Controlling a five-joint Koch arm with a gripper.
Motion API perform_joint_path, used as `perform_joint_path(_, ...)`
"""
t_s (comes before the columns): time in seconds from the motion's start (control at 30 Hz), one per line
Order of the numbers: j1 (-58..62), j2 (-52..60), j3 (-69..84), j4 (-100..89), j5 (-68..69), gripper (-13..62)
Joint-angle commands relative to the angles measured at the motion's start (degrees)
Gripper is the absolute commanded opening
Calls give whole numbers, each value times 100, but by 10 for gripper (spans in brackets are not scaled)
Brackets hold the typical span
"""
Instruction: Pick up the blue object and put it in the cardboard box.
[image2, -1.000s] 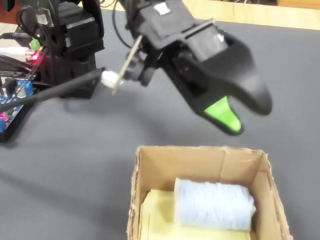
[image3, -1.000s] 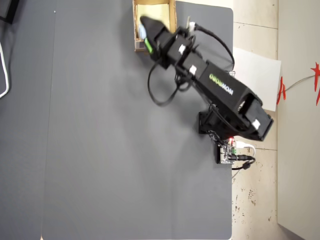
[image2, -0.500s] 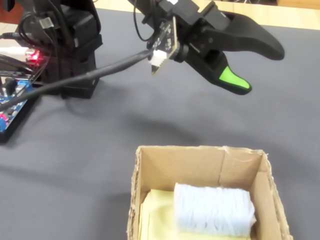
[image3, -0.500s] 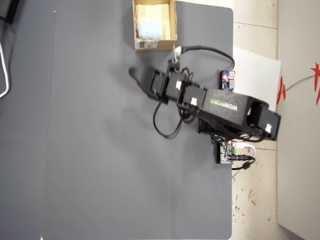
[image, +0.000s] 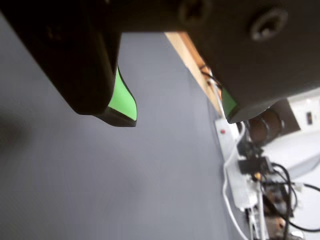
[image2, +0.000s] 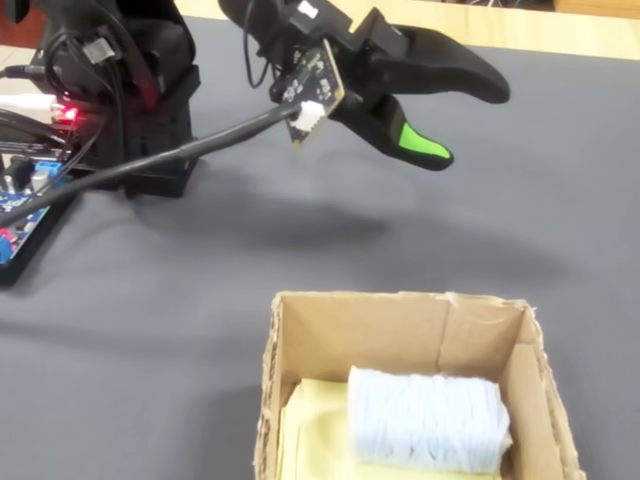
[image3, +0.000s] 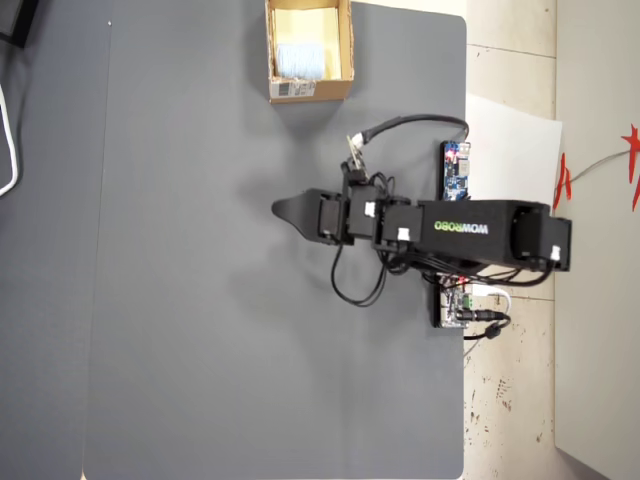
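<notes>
The blue object (image2: 425, 420), a pale ribbed roll, lies inside the cardboard box (image2: 400, 328) on its yellowish floor. The overhead view shows the roll (image3: 298, 60) in the box (image3: 344, 50) at the mat's far edge, a white label on the box's outer side. My gripper (image2: 470, 125) hovers open above the grey mat, well away from the box, with nothing between its green-padded fingers (image: 122, 100). In the wrist view the gripper (image: 179, 116) frames bare mat and part of the wooden table edge. From overhead the gripper (image3: 285, 210) points left, and one jaw hides the other.
A grey mat (image3: 200, 300) covers the table. A blue circuit board (image3: 456, 170) and the arm's base sit at the mat's right edge in the overhead view. The wrist view shows a wooden table edge (image: 192, 60) and a white power strip (image: 235, 165) with cables.
</notes>
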Motion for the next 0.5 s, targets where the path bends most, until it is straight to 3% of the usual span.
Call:
perform_joint_path(0.0, -97, 264, -26, -510, 114, 340)
perform_joint_path(0.47, -360, 1661, 1652, -589, 97, 340)
